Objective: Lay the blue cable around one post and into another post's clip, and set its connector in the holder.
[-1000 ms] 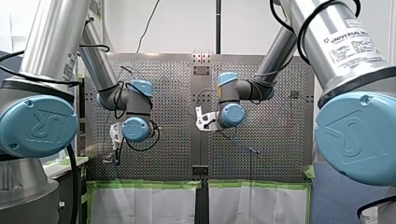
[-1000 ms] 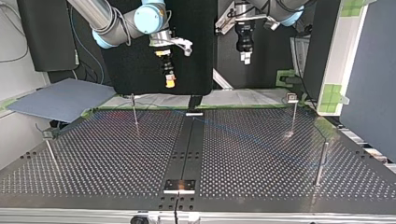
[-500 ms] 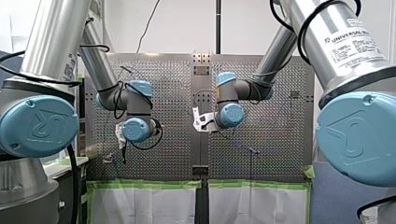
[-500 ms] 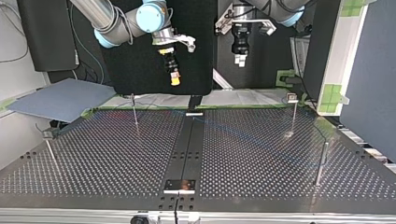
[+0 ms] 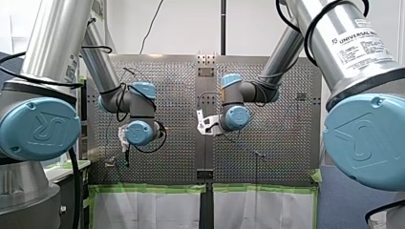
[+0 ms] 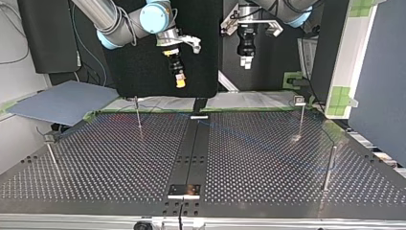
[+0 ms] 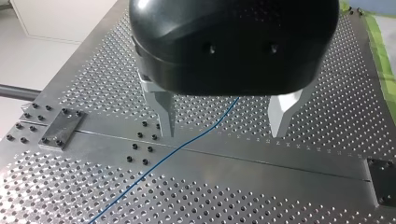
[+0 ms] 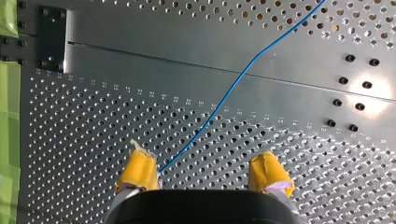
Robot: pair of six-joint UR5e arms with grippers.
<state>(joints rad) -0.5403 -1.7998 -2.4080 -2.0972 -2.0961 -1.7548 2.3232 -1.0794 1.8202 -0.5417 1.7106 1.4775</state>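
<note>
The shiny perforated table [image 6: 119, 163], split by a smooth solid centre strip [image 6: 191, 148], carries thin upright metal posts [image 6: 138, 112] at the top view's 9, 11, 2 and 3 o'clock, well apart from both grippers. My left gripper [image 7: 222, 134], tapered metal fingers spread, and my right gripper [image 8: 204, 161], frayed yellow pads spread, hang empty above it. The thin blue cable [image 8: 233, 91] lies on the table, crossing the strip slantwise beneath both gaps.
</note>
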